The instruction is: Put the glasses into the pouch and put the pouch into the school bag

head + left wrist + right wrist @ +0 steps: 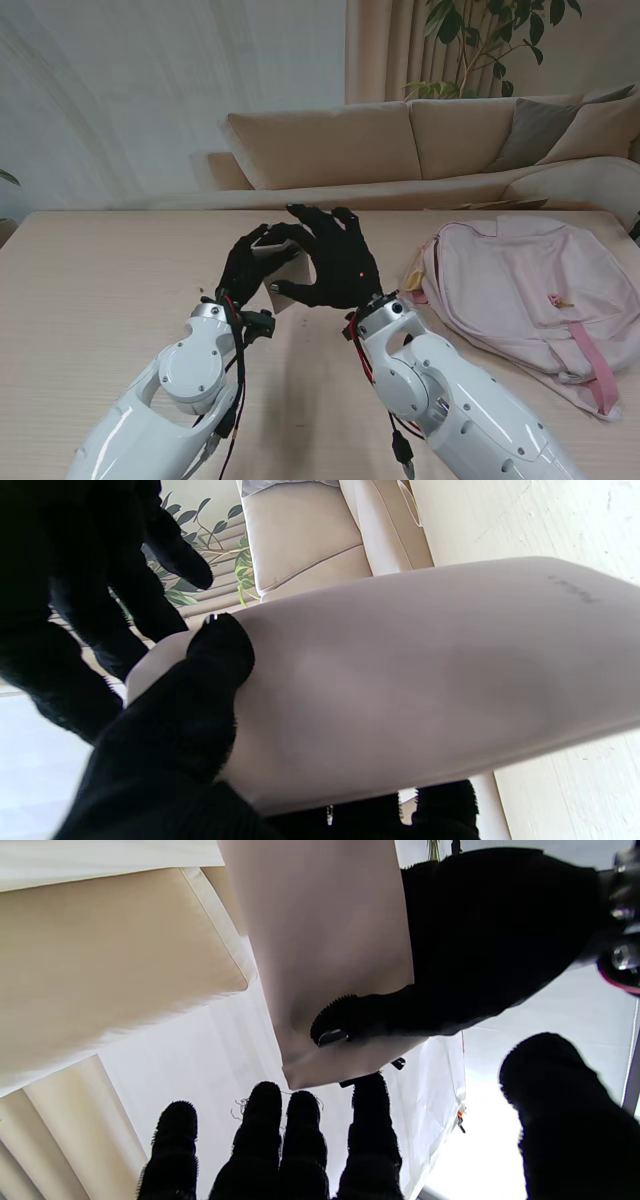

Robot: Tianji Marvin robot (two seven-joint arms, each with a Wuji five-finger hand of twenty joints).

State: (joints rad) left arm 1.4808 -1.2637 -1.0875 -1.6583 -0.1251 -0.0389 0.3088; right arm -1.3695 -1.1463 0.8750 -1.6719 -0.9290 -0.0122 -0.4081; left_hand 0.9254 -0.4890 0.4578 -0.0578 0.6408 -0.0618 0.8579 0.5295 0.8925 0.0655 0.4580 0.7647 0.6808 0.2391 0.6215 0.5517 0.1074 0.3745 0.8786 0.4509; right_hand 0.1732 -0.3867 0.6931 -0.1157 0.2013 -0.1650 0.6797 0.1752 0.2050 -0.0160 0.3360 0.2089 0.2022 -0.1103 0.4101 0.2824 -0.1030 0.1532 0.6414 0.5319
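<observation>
Left hand (252,262) pinches pouch (425,680) by one end, lifted off desk (100,300). Right hand (335,262) spread wide just beside pouch, holding nothing. Glasses not visible. Risk: thin pinch slips during handover toward school bag (520,290).

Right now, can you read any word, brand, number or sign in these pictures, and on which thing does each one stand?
Pouch, held by the left hand: one small embossed mark near its far corner, too faint and blurred to read.
School bag: no text visible in the stand's view.
Right hand: no text; only a small red light on its back.
Nothing else in view carries readable text.
</observation>
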